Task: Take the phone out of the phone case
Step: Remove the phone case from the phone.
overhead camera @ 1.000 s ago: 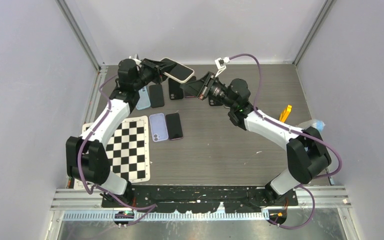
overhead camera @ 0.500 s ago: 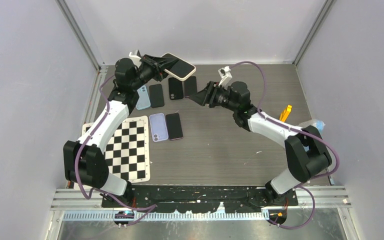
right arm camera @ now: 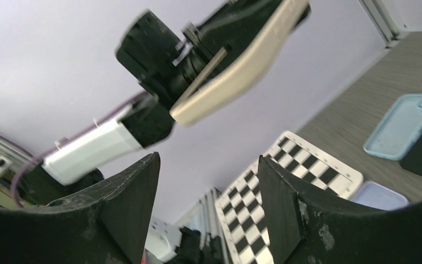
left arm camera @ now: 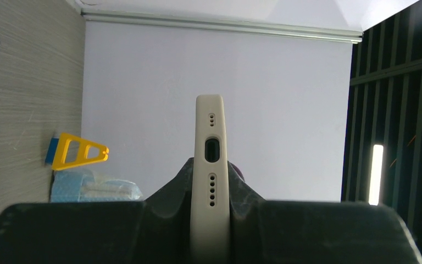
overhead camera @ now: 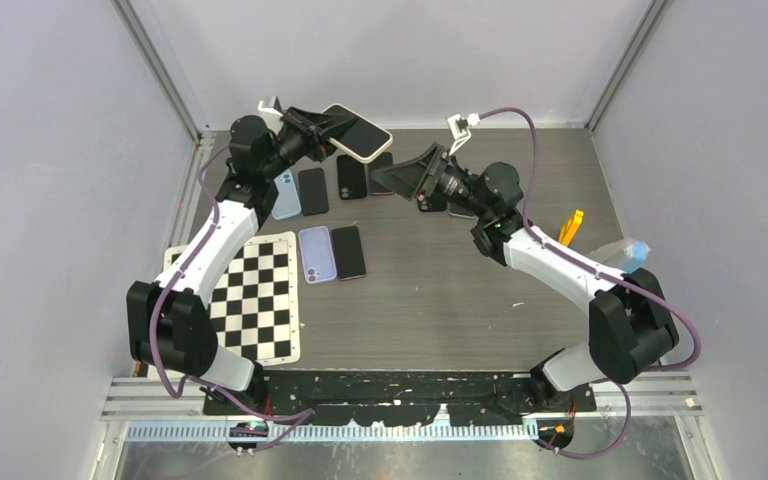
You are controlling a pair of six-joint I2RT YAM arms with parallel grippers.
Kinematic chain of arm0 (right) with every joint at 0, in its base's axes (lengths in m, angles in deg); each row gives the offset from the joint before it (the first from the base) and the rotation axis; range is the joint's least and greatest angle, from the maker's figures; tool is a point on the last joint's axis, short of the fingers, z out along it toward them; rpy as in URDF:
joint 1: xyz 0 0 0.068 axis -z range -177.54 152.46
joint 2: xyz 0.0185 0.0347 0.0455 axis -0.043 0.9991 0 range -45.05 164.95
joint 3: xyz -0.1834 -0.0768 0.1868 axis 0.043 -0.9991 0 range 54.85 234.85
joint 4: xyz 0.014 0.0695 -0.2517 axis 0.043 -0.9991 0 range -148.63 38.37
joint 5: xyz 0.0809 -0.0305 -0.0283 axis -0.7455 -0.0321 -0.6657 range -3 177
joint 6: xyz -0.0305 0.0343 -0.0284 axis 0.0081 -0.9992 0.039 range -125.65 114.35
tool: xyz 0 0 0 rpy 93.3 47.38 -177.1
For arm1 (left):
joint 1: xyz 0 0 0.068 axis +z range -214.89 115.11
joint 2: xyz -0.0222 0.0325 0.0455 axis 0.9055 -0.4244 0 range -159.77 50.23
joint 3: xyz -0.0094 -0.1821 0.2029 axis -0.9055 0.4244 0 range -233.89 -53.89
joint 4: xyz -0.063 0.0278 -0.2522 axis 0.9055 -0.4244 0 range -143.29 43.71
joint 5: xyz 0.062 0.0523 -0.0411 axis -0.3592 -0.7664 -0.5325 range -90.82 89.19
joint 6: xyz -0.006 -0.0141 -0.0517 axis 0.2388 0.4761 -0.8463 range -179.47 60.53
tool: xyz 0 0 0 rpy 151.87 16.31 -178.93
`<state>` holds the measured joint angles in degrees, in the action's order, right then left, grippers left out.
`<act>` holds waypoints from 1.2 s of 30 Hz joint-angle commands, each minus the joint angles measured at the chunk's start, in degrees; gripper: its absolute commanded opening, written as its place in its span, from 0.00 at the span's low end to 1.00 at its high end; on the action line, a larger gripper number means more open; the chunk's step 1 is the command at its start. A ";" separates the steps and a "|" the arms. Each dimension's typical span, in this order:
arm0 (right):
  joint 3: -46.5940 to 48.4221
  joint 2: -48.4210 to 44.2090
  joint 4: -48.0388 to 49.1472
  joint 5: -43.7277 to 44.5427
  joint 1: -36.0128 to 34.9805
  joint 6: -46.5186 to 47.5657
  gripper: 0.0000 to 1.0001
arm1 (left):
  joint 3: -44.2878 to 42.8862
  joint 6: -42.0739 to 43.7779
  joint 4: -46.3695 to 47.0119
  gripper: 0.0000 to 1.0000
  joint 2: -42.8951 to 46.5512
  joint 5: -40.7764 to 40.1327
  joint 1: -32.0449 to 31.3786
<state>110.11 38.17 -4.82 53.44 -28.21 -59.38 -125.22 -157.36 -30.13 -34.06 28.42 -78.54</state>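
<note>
Grey bench (overhead camera: 460, 300) lying below; left claw (overhead camera: 328, 133) clenching cased phone (overhead camera: 360, 135) aloft; right claw (overhead camera: 397, 178) gaping empty, pre-peel stage; next probably calling for case-edge grip

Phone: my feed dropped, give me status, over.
Left gripper shut on phone, held above table. Right gripper open, facing it, not touching. Phone not yet out of case. Nothing between them.

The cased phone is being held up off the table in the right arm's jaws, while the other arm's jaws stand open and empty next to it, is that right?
Not quite. The cased phone is held in the left arm's jaws, not the right's: the left wrist view shows it edge-on, clamped between them. The right arm's jaws are the ones standing open and empty next to it.
</note>
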 commanded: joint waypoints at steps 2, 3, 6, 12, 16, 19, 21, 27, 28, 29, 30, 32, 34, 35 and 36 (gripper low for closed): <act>6.24 1.28 8.10 5.81 -0.78 -11.55 0.69 | -3.58 -0.20 6.86 0.00 0.55 1.18 -0.32; 6.93 1.70 8.60 5.93 -0.96 -12.42 0.68 | -3.49 -0.27 6.86 0.00 0.53 1.19 -0.39; 8.05 2.92 7.64 6.55 -1.67 -12.86 0.66 | -3.64 -0.29 7.20 0.00 0.26 1.62 -0.41; 10.90 2.78 -2.42 8.59 -1.98 -9.83 0.47 | -4.90 0.45 8.05 0.00 -0.52 3.18 -0.62; 11.68 2.75 -6.48 8.47 -2.13 -8.97 0.36 | -5.30 0.89 8.18 0.00 -0.77 3.53 -0.70; 11.88 3.22 -7.93 8.20 -2.35 -8.62 0.34 | -5.44 1.26 8.34 0.00 -0.88 3.68 -0.83; 12.04 3.56 -8.68 8.20 -2.71 -8.29 0.37 | -5.70 1.54 8.36 0.00 -1.00 3.72 -0.85; 11.11 4.05 -8.34 9.44 -3.66 -9.20 0.48 | -6.40 4.92 8.63 0.00 -0.39 3.46 -0.85; 10.75 4.14 -7.89 9.50 -3.72 -10.07 0.48 | -6.74 6.16 7.90 0.00 -0.08 3.42 -0.90; 10.66 4.38 -7.41 9.64 -3.76 -10.51 0.46 | -6.92 7.50 7.20 0.00 0.25 3.26 -0.90; 10.43 4.40 -7.25 9.78 -3.77 -11.17 0.43 | -7.16 8.87 6.90 0.00 0.41 3.25 -0.86; 9.87 4.45 -6.56 10.31 -3.78 -11.77 0.36 | -7.41 9.88 6.76 0.00 0.64 3.21 -0.86; 9.57 4.49 -6.02 10.44 -3.78 -11.81 0.29 | -7.62 10.60 6.64 0.00 0.76 3.20 -0.85; 9.58 4.58 -5.45 9.87 -3.78 -11.39 0.25 | -7.68 10.68 6.30 0.00 0.79 3.15 -0.85; 9.48 4.67 -5.12 9.50 -3.82 -10.91 0.23 | -7.64 10.59 6.00 0.00 0.82 3.14 -0.85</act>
<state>119.79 42.00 -12.54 62.29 -31.62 -72.28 -129.04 -148.42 -27.99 -36.01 30.74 -79.02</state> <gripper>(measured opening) 0.291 0.153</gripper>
